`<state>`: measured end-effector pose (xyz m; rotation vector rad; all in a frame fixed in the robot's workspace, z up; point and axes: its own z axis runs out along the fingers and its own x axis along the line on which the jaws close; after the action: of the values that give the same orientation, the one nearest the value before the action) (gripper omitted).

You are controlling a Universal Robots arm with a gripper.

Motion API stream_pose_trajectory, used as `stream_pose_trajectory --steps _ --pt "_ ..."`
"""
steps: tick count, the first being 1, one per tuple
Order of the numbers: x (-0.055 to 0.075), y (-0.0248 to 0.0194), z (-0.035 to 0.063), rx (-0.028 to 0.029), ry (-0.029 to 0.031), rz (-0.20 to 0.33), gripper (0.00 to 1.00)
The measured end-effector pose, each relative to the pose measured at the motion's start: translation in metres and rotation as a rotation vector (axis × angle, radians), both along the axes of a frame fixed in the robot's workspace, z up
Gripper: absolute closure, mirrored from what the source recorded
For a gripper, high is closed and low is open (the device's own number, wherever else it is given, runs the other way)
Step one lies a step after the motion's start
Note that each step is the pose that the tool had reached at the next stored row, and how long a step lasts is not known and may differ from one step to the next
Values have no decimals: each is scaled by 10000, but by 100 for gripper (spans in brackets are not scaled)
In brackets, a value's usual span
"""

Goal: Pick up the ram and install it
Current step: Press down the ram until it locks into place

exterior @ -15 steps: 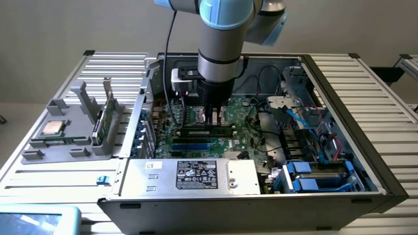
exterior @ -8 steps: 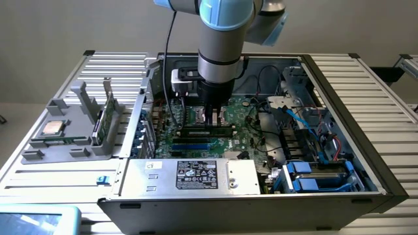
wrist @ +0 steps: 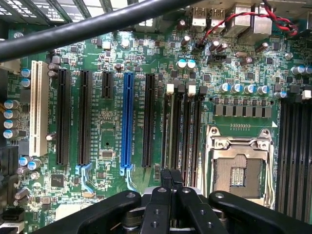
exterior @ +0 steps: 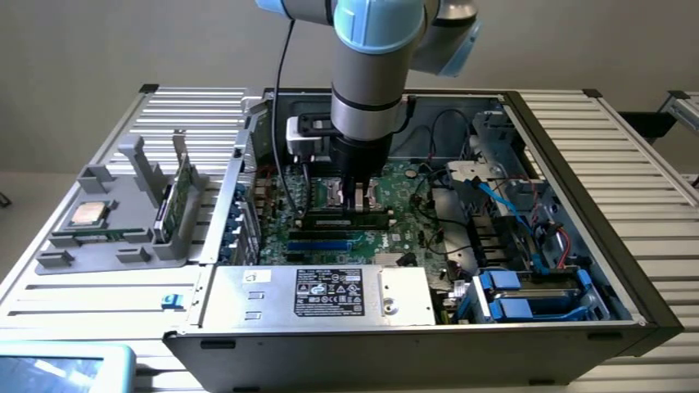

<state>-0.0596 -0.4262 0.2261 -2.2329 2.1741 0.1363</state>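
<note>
My gripper (exterior: 355, 205) reaches down inside the open computer case, over the motherboard (exterior: 410, 225). Its fingers are shut on nothing, by the ram (exterior: 324, 216), a long narrow stick lying along the memory slots just in front of the processor socket (exterior: 333, 191). The stick's lower edge sits level with the slots; I cannot tell how deep it is. In the wrist view the closed gripper (wrist: 170, 176) lines up with one of the dark memory slots (wrist: 184, 131), between the blue expansion slot (wrist: 127, 122) and the empty processor socket (wrist: 239, 163). The ram itself is hidden behind the fingers there.
A black cable (wrist: 92, 24) crosses above the board. A grey fixture (exterior: 65, 260) at the exterior view's left holds a silver-topped processor chip (exterior: 87, 214) and an upright green card (exterior: 175, 201). The power supply (exterior: 327, 293) and blue drive bays (exterior: 525, 299) line the case's near side.
</note>
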Motion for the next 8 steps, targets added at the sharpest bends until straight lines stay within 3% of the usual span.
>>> stream_pose_trajectory --steps 5,8 --pt "0 -15 -23 110 -5 1 91" --pt "-1 -24 -24 135 -4 0 91"
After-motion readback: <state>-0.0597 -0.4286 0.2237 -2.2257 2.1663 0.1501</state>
